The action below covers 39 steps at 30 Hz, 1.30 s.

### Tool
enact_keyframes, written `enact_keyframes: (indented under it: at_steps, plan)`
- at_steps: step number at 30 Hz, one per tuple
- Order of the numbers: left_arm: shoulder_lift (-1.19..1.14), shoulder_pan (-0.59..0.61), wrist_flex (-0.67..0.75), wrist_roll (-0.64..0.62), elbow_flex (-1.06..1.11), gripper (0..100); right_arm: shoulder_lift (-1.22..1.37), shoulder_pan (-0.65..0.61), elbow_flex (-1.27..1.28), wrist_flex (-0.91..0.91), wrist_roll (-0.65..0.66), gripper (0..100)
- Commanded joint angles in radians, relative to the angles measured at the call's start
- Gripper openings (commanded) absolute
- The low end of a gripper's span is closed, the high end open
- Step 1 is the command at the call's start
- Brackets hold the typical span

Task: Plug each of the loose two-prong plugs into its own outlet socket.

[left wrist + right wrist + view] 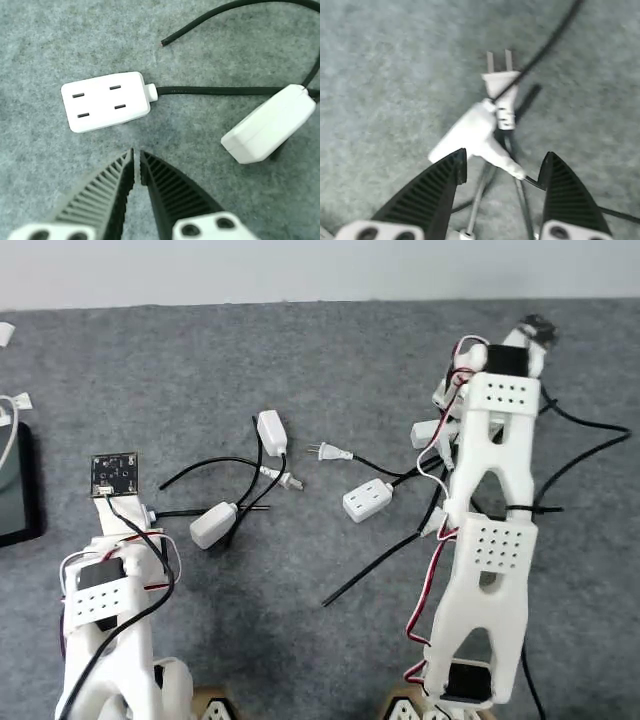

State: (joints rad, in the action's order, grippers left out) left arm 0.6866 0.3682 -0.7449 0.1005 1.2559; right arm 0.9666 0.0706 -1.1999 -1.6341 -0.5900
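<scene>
Right gripper (505, 157) spread wide, holding nothing, over the grey mat (380, 60). Between and just ahead of its fingertips, a white socket block (470, 132); beyond that and touching it, the two-prong plug (501, 82), prongs pointing away. Probably best to go past the block and close on the plug body, not on the prongs nor the black cable (550, 42) crossing it. Bare mat on both sides, enough room to lift. Left gripper (136, 154) closed on nothing, just short of a four-slot socket (106, 101).
</scene>
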Motion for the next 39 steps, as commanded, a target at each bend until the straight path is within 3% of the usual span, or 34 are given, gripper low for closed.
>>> enact_keyframes:
  at_steps: [1,18,30,32,35,39]
  plan:
    - [0.021,-0.009,0.025,0.006,-0.012,1,-0.018,-0.033,-0.075,0.056,0.009,23.3]
    - [0.021,-0.009,0.023,0.008,-0.012,1,0.102,-0.067,-0.055,0.213,0.021,23.4]
    - [0.020,-0.009,0.021,0.008,-0.012,1,0.185,-0.084,-0.055,0.240,0.115,22.9]
    - [0.021,-0.009,0.021,0.008,-0.012,1,0.188,-0.087,-0.055,0.231,0.132,18.4]
    - [0.021,-0.008,0.020,0.008,-0.012,1,0.180,-0.085,-0.057,0.191,0.138,0.9]
    - [0.021,-0.008,0.020,0.008,-0.010,1,0.142,-0.079,-0.101,0.122,0.140,0.2]
